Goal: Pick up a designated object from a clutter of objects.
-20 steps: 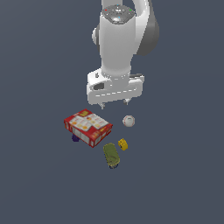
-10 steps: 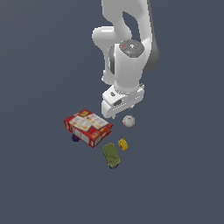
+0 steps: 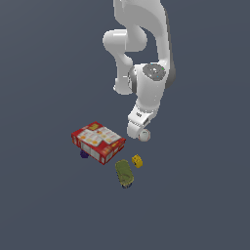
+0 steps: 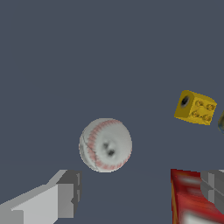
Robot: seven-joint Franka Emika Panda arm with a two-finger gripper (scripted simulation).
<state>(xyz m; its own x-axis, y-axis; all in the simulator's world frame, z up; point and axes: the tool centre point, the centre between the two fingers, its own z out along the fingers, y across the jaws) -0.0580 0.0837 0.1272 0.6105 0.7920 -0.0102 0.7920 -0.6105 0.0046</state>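
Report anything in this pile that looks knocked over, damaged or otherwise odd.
Nothing stands out. The red box lies flat, the olive can rests on its side, the yellow block and baseball sit apart and look intact. The gripper is beside the baseball.

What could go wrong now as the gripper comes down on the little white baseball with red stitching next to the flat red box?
Three risks, judging from this moment:
1. The small white baseball with red stitching is round and lies free, so a fingertip nudging it could send it rolling away.
2. The flat red box with white-orange print sits close to the other finger, which might catch it.
3. In the wrist view the ball seems not yet between the fingers of the open gripper, so closing now would likely miss.
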